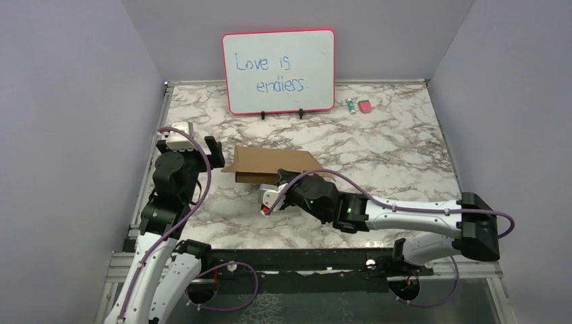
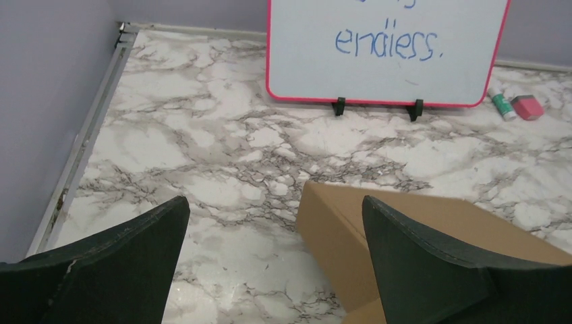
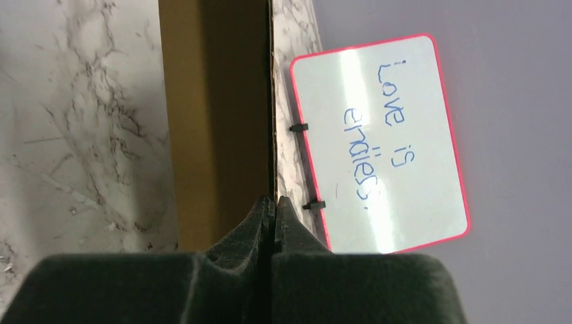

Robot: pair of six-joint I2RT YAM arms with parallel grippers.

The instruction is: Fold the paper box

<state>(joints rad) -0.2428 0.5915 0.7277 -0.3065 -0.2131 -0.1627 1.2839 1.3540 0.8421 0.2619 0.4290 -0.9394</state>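
The box point(image 1: 273, 162) lies shallow and brown at mid-table point(image 1: 391, 148), its left end just beside the left gripper point(image 2: 274, 202), whose jaws stand wide apart over the marble. The right gripper point(image 3: 273, 201) is closed tight at the box's near side, apparently pinching the thin lid edge.

Marble table point(image 1: 391, 145): paper box point(image 1: 273, 164), whiteboard point(image 1: 278, 71), pink eraser point(image 1: 365, 106).

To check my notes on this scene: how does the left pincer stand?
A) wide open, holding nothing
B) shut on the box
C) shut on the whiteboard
A: the left pincer has its fingers far apart, with only table and a corner of the paper box between them.
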